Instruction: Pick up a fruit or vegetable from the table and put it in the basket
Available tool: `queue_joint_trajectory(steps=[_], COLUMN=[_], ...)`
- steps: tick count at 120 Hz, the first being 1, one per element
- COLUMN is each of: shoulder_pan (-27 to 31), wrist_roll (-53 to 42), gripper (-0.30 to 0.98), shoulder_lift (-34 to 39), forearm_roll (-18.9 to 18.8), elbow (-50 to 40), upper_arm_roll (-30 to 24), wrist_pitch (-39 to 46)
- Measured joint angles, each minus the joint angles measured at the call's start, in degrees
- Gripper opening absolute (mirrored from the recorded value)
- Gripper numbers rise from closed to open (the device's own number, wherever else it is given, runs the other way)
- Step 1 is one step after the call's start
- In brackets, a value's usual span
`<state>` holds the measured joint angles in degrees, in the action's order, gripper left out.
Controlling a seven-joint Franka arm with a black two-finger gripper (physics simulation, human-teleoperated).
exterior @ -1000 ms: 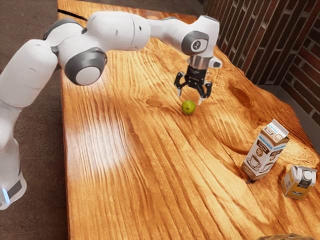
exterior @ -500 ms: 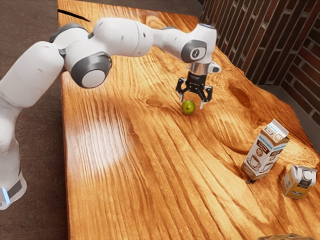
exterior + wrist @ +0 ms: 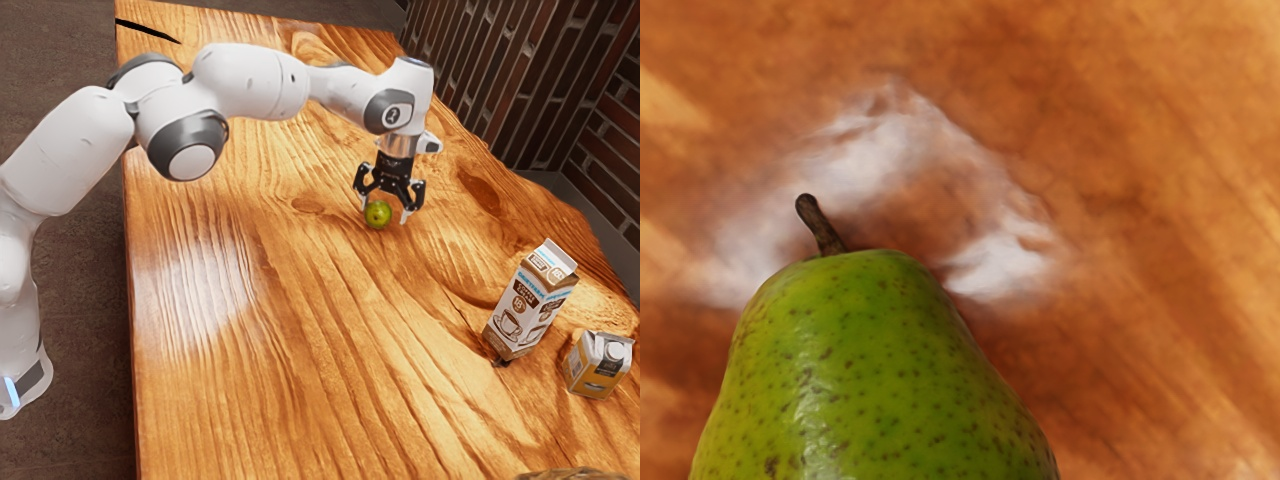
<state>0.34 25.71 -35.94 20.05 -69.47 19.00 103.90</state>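
1. While our arm (image 3: 250,80) reaches in from the exterior view's left, we have our black gripper (image 3: 386,214) pointing down, low over the wooden table (image 3: 260,380).
2. We hold the gripper open: its two fingers stand apart, one on either side of a green pear (image 3: 378,215). The pear sits nearer the finger on the exterior view's left, and we see bare wood between it and the other finger, so we are not gripping it.
3. Our pear is on the table, with its lower part close under our hand in the wrist view. We see yellow-green skin with small brown speckles, a soft shine down its side, and a short, dark brown stem (image 3: 820,225) at the narrow end. Pale, glossy patches brighten the wood near that stem.
4. Toward the exterior view's right, well apart from our gripper, we see a tall brown-and-white carton (image 3: 528,305) standing on the table, with a coffee cup pictured on its front. Just beside it we find a shorter carton (image 3: 598,364) in yellow, white and grey, with a round cap.
5. At the lower edge of the exterior view we see part of the woven rim of the basket (image 3: 572,474), well apart from the pear; the rest is cut off.
6. Beyond the table, on the exterior view's right, we have a dark brick wall (image 3: 500,70).
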Motion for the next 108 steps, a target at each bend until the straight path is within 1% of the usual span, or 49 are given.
queue_joint_trajectory(steps=[47, 78, 108], shoulder_pan=[0.1, 0.1, 0.1], wrist_roll=[-0.6, -0.9, -1.2], gripper=[0.51, 0.45, 0.43], shoulder_lift=[-0.2, -1.2, -1.2], forearm_roll=[-0.1, -0.2, -0.2], elbow=[-0.1, -0.1, 0.0], upper_arm_roll=[0.0, 0.0, 0.0], wrist_pitch=[-0.2, -0.4, -0.4])
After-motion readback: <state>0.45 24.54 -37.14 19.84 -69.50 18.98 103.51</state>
